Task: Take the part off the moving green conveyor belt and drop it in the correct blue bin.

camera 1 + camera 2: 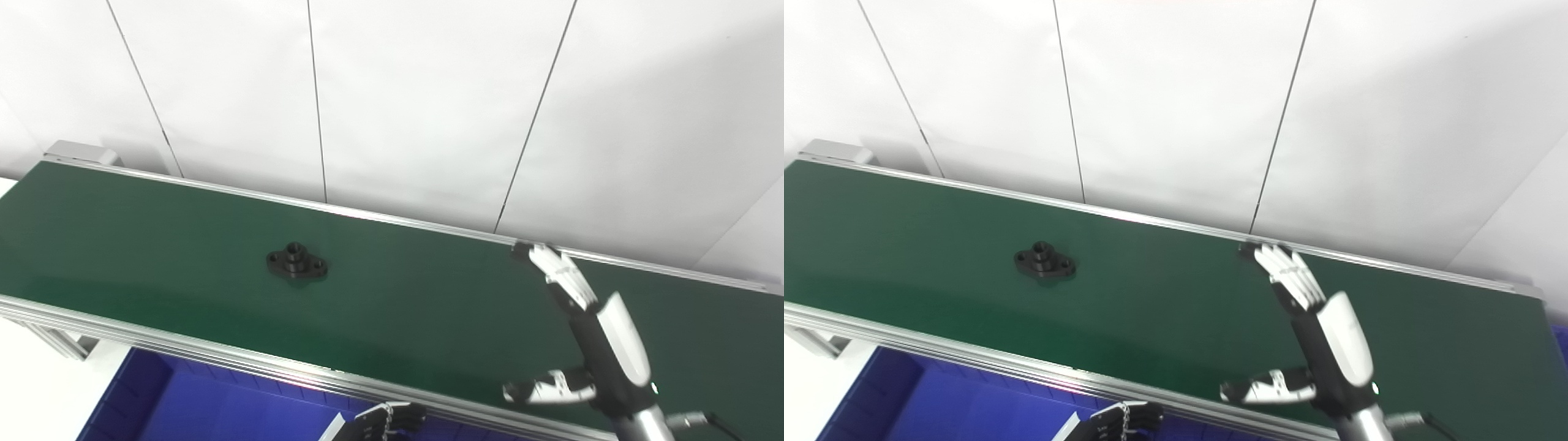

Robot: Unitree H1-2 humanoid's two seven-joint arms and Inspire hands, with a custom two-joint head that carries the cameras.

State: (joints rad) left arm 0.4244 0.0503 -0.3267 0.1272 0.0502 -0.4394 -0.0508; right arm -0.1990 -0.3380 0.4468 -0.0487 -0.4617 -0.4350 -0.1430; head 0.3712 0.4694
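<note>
A small black flanged part (296,262) with a raised hub lies on the green conveyor belt (153,233), left of the middle. My right hand (582,331) hovers over the belt's right portion, open, fingers stretched toward the far rail and thumb spread to the left, holding nothing. It is far to the right of the part. Only the dark fingertips of my left hand (386,422) show at the bottom edge, below the belt's near rail, curled; its grasp is hidden. A blue bin (184,398) sits below the near rail at lower left.
Aluminium rails (245,361) run along both long sides of the belt. A white panelled wall (392,92) rises behind the far rail. A sliver of another blue bin (1560,343) shows at the right edge.
</note>
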